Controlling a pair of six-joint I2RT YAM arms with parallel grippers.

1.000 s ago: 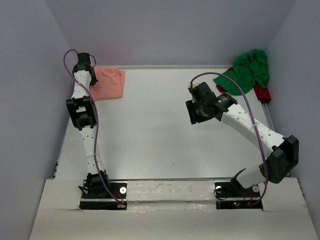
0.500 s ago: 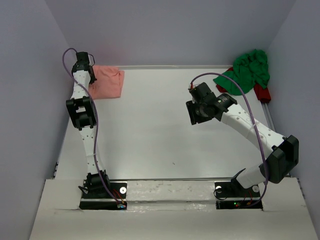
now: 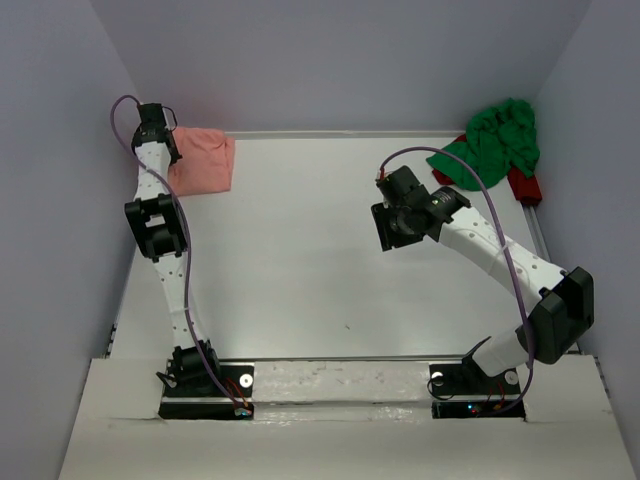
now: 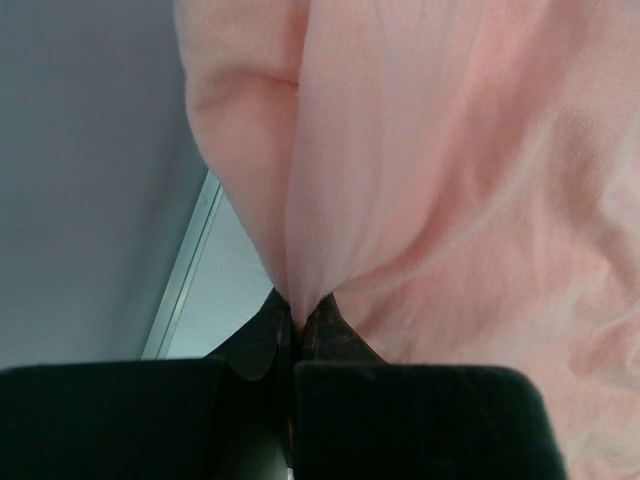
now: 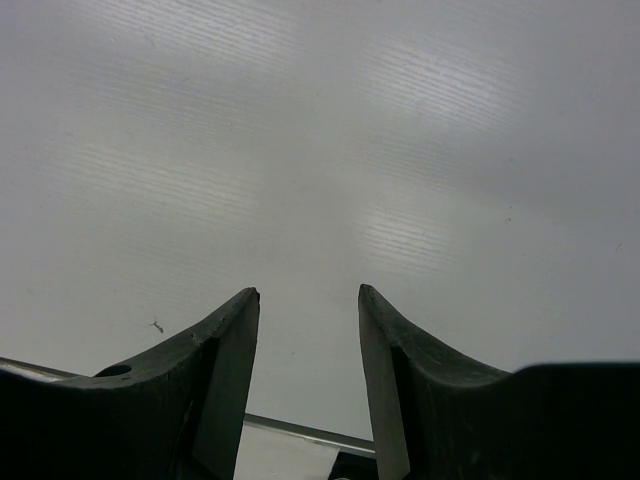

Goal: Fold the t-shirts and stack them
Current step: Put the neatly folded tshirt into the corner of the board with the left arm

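Note:
The salmon pink t-shirt lies folded in the far left corner of the table, and it fills the left wrist view. My left gripper is at the shirt's left edge, and in the left wrist view the left gripper is shut on a pinched fold of that pink cloth. The bright green t-shirt sits crumpled in the far right corner. My right gripper hovers over bare table to the right of centre; seen from its wrist, the right gripper is open with nothing between its fingers.
A red object lies partly under the green shirt by the right wall. Purple-grey walls close in the white table on the left, far and right sides. A metal rail runs along the table's edge beside the pink shirt.
My left gripper has moved left toward the wall, dragging the pink shirt a little leftward with it. The right arm has barely shifted.

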